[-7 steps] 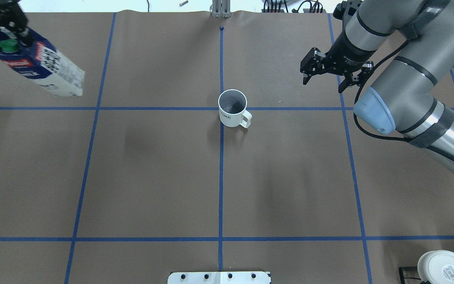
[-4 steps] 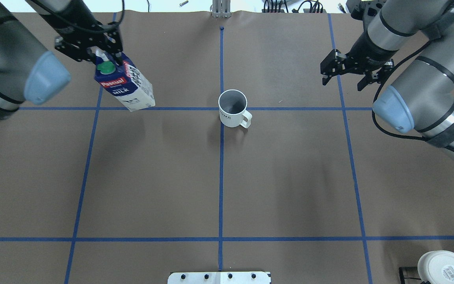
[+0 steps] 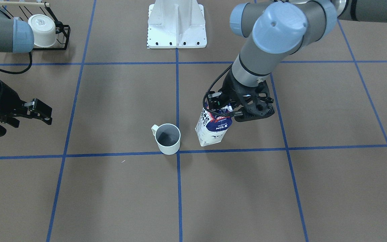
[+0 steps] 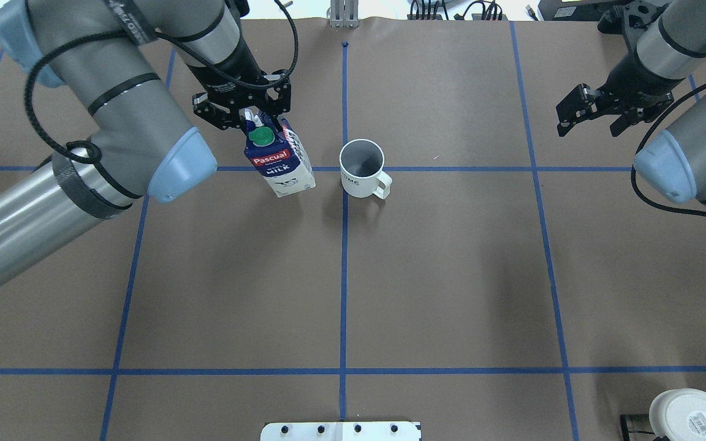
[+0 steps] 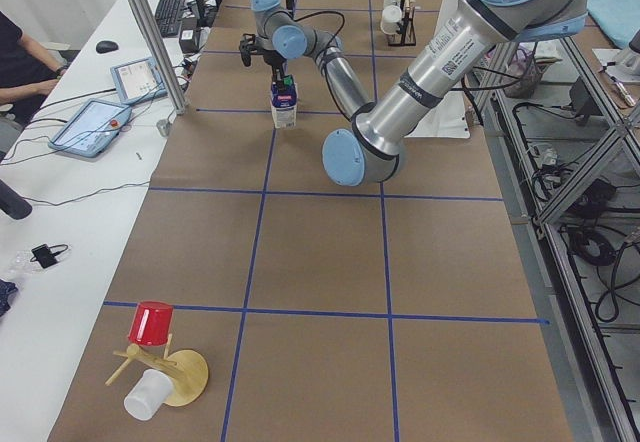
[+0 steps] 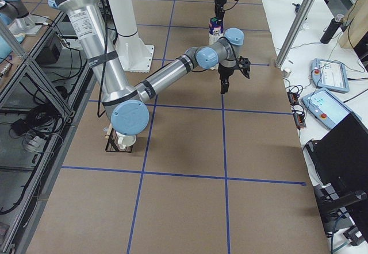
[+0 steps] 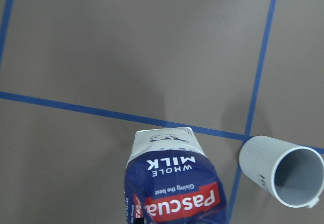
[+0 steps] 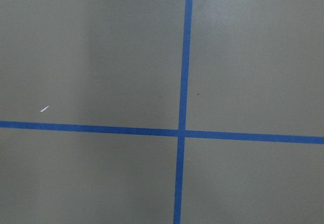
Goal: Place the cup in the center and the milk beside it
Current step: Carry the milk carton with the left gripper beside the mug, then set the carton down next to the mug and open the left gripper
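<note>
The cup (image 4: 362, 168) is a white mug with a small angular handle, a grey inside and small dark print on its side. It stands upright on the centre tape crossing and also shows in the front view (image 3: 169, 139) and the left wrist view (image 7: 281, 176). My left gripper (image 4: 254, 119) is shut on the top of the milk (image 4: 282, 168), a blue-and-white carton with a green cap. The carton hangs tilted just to the left of the cup, apart from it (image 3: 213, 129). I cannot tell whether its base touches the table. My right gripper (image 4: 592, 119) is open and empty at the far right.
A wider white cup with a sticker on its base (image 4: 690, 416) lies in a black rack at the near right corner. The robot's white base plate (image 4: 341, 430) is at the near edge. A wooden stand with a red cup (image 5: 150, 322) sits at the table's left end.
My left arm has carried the milk from the far left to just beside the cup. My right gripper has drawn back to the right, away from the cup. The cup has not moved.
</note>
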Controlling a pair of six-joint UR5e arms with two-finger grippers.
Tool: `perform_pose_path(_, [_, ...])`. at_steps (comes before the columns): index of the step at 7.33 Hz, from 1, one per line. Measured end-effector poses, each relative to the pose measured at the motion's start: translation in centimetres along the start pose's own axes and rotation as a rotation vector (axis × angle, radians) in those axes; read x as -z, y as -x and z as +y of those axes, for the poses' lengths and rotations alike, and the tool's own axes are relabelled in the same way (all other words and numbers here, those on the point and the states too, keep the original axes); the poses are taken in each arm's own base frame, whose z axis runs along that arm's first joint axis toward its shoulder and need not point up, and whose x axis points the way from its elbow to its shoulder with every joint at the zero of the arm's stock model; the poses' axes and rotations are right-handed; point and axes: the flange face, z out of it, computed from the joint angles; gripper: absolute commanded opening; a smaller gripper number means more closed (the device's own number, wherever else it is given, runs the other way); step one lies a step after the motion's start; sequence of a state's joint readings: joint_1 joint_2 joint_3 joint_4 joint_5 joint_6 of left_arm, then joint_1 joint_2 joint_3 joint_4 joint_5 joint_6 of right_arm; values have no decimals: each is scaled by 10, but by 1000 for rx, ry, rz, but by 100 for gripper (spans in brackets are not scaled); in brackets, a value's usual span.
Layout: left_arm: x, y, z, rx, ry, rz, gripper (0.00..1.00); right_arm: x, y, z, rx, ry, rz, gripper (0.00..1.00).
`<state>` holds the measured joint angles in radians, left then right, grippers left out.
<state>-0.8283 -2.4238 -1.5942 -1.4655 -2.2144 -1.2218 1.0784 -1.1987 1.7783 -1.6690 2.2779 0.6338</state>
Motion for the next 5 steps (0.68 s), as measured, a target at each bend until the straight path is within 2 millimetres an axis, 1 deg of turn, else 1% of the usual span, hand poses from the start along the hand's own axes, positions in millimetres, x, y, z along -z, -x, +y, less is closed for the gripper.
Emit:
perform_pose_path(1, [-11,-20,6,1,-7,-9,0,0,-3,0,6,1,2,100])
perform_pose_path(2, [-22,-31,9,-3,-15,-11,0,0,-4,0,9,0,3,100])
perform_pose_path(3, [-31,-35,10,-8,-22,-11,40,0,-5,0,9,0,2,100])
perform_pose_path(4, [-35,-38,10,-13,-23,-10,98,0,-5,0,9,0,2,100])
perform_pose_path(5, [-35,-39,11,-16,-25,-7,98,1,-5,0,9,0,2,100])
